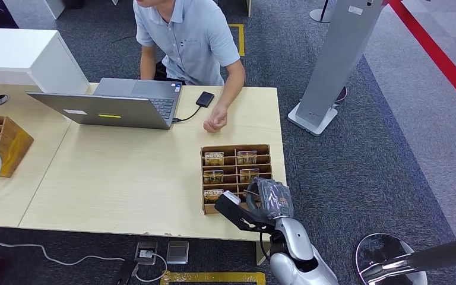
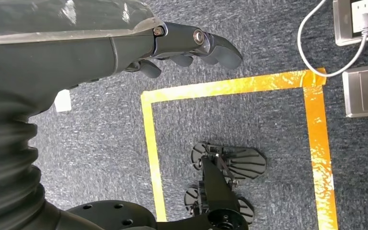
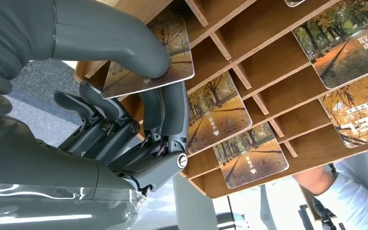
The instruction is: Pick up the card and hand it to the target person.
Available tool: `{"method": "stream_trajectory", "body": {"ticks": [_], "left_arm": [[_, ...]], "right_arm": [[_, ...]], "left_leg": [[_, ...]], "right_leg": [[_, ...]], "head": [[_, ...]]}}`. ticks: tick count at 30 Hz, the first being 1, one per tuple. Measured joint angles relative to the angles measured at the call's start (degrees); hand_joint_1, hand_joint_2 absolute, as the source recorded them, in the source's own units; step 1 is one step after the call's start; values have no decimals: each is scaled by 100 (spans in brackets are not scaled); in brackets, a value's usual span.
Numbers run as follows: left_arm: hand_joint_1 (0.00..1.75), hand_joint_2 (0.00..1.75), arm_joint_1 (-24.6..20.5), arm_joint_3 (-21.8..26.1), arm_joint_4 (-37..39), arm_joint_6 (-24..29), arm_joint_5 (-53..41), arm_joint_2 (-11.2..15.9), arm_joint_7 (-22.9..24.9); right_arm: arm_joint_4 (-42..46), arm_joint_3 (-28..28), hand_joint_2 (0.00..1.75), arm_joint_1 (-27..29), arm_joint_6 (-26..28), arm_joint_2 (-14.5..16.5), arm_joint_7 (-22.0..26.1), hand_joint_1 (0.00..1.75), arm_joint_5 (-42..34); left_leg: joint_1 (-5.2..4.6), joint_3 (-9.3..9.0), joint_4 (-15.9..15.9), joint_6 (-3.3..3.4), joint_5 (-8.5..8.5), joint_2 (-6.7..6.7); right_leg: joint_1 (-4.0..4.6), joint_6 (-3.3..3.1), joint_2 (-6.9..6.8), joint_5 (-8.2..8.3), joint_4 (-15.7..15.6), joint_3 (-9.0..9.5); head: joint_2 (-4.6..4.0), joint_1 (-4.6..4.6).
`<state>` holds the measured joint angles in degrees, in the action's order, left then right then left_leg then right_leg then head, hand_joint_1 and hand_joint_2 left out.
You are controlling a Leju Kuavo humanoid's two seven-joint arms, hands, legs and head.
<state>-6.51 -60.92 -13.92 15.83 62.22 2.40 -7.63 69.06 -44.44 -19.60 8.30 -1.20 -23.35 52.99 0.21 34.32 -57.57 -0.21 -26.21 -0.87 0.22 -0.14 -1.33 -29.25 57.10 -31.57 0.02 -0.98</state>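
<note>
Nearest me, low and right of centre in the head view, my right hand (image 1: 255, 205) sits at the near edge of the card rack (image 1: 236, 176). In the right wrist view my thumb (image 3: 124, 45) presses on a card (image 3: 160, 57) from one side with fingers (image 3: 165, 112) under it, so I have that card pinched at the rack's edge slot. More cards (image 3: 213, 117) lie in the other slots. My left hand (image 2: 191, 45) hangs over the carpet, fingers loosely apart, holding nothing. The rack stands on the desk (image 1: 124, 178). Farther up, a laptop (image 1: 119, 104) sits open, and a person (image 1: 187, 38) leans in with a hand (image 1: 215, 122) on the desk.
</note>
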Motion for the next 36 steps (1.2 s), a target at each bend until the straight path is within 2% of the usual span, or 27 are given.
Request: {"method": "stream_trajectory", "body": {"ticks": [9, 23, 28, 31, 36], "left_arm": [[0, 175, 2, 0, 0, 13, 72, 0, -14], [0, 175, 7, 0, 0, -25, 118, 0, -90], [0, 175, 6, 1, 0, -86, 55, -2, -105], [0, 175, 1, -1, 0, -145, -44, -2, -113], [0, 175, -59, -20, 0, -255, -243, -4, -23]], "right_arm": [[192, -2, 175, 22, 143, -28, 78, 175, 130], [2036, 26, 175, -89, 274, -358, 208, 175, 222], [2200, 28, 175, -375, 312, -367, 324, 175, -100], [2106, 20, 175, -693, 229, -339, 424, 175, -580], [1156, -5, 175, -1621, 122, -163, 630, 175, -1638]], "left_leg": [[0, 0, 0, 0, 0, 0], [0, 0, 0, 0, 0, -1], [0, 0, 0, 0, 0, -1], [0, 1, 0, 0, 1, -1], [0, 3, 0, 3, 7, 1]], "right_leg": [[0, 0, 0, 0, 0, -1], [0, 0, 3, 0, 0, -1], [0, 0, 3, 1, 0, 0], [0, 0, 3, 1, 2, 1], [0, 1, 0, 4, 5, 1]], "head": [[0, 1], [1, 1], [0, 2], [0, 1], [1, 1]]}}
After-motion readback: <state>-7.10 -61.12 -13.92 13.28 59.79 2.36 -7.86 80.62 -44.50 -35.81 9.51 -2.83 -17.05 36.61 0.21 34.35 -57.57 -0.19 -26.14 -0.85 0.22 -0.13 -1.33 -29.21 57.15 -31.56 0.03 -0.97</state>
